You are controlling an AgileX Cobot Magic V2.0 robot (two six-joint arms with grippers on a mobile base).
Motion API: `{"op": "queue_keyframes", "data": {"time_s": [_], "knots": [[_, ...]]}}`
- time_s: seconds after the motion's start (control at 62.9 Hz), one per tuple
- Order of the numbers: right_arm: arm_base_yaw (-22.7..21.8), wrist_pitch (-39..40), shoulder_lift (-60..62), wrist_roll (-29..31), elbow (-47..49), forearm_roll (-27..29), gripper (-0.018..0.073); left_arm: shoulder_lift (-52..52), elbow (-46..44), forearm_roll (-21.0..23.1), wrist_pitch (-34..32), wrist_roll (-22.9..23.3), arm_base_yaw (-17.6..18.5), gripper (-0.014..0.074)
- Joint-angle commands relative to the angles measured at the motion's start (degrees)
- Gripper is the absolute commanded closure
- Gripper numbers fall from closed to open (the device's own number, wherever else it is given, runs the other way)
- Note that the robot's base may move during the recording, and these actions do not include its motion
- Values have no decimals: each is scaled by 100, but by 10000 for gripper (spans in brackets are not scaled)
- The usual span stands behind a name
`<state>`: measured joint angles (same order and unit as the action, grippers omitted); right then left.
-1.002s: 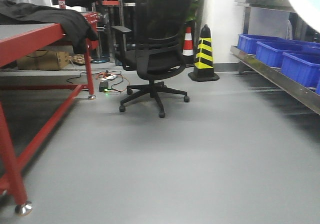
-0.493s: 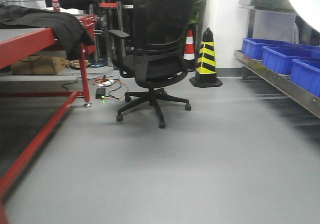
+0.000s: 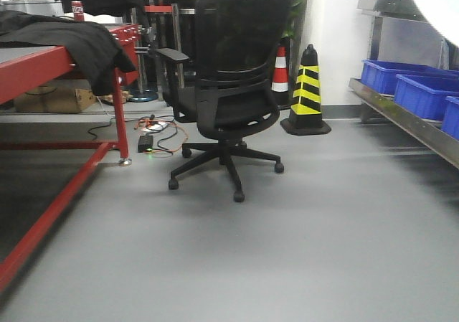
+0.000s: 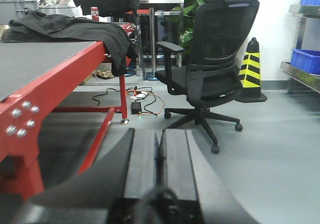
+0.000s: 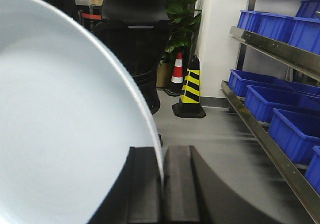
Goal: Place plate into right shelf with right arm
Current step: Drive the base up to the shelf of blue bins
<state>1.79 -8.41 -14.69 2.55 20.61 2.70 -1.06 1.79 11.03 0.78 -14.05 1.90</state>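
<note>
Keep the right pincer [image 5: 162,184] clamped hard, as now, on the lower rim of the plate [image 5: 65,124], the white disc spreading up and to the left of the pads. Leave the left pincer [image 4: 160,149] out of it: closed to a thin slit, nothing held. Look for the right shelf [image 5: 272,44] off to the right of the loaded pincer and ahead of it, well apart yet, steel rails running toward the far wall, blue bins [image 5: 280,116] on both levels. Close that gap and square up to the rack before reaching; probably a job for the base first. Then bring the plate level, pick a spot with room, and slide in rim first, low over the front rail, without knocking the rail above. Release only after setting the plate down fully supported. Move slowly: slip likely under any jolt, given glossy glaze and a grip on the bare edge alone. Steer clear of the office chair [image 3: 233,85] and the striped cone [image 3: 307,92], both ahead of the pincer.

Against the front view of a second ago: chair and cone larger and further right in frame, near leg of the red table [image 3: 57,60] gone from the bottom left corner, fewer bins showing at the right edge, pale blur of the plate in the top right corner as before. Reads as forward travel of the base, grip unaltered
</note>
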Motion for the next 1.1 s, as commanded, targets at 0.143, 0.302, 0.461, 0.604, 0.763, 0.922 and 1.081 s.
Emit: {"op": "queue_keyframes", "data": {"time_s": [0.143,0.302,0.461,0.604,0.763,0.922,1.081], "knots": [[-26,540,-44,15,166,-30,507,-21,56,34,-506,5,34,643],[-26,540,-44,15,166,-30,507,-21,56,34,-506,5,34,643],[-26,540,-44,15,166,-30,507,-21,56,34,-506,5,34,643],[-26,540,-44,15,166,-30,507,-21,56,34,-506,5,34,643],[-26,540,-44,15,166,-30,507,-21,56,34,-506,5,34,643],[-26,540,-44,15,166,-30,507,-21,56,34,-506,5,34,643],[-26,540,-44,15,166,-30,507,-21,56,34,-506,5,34,643]]}}
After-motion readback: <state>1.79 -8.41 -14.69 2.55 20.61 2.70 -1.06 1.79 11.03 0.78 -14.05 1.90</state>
